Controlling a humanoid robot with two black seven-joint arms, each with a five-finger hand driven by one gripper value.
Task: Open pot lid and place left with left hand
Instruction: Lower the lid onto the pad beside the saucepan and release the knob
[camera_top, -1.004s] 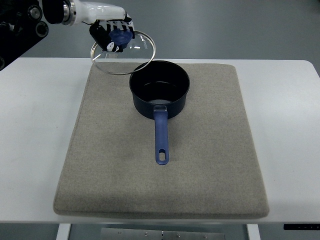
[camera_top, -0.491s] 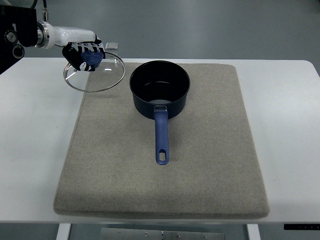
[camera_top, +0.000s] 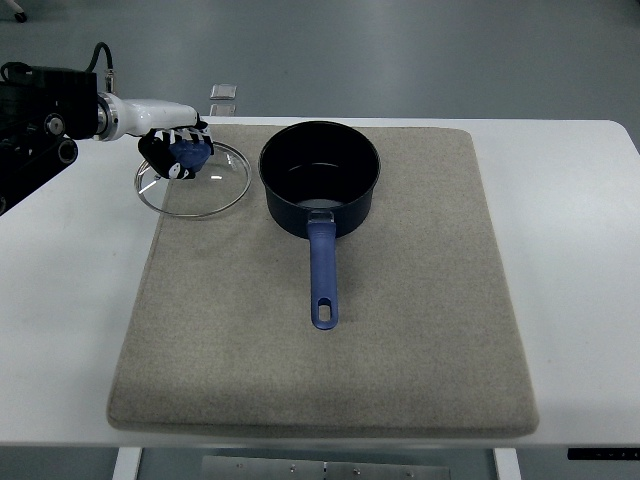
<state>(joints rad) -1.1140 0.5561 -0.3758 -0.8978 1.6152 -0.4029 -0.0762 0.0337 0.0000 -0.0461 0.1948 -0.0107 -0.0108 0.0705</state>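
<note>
Left hand (camera_top: 178, 152) wrapped around the blue knob (camera_top: 190, 155) of the glass lid (camera_top: 193, 179), fingers curled tight on it, forearm entering from the far left edge. Lid sitting to the left of the pot (camera_top: 320, 178), clear of its rim with a narrow gap between, roughly level and low over the far-left corner of the grey mat (camera_top: 320, 350), its left arc overhanging onto the white table (camera_top: 70, 300). Impossible to tell whether the rim already touches the mat or hovers just above it (glass too transparent to judge by shadow).

Key relation for the coming move: lid directly beneath the fingers, knob on top, so release looks to be a straight-down matter with no sideways travel needed. Pot open, dark interior showing, blue handle (camera_top: 322, 275) pointing toward the near edge, well away from the lid. No long axis to a round lid, so no orientation to worry over. Right hand absent from view; left the only one near.

Likely remaining: settle flat, then open the fingers.
</note>
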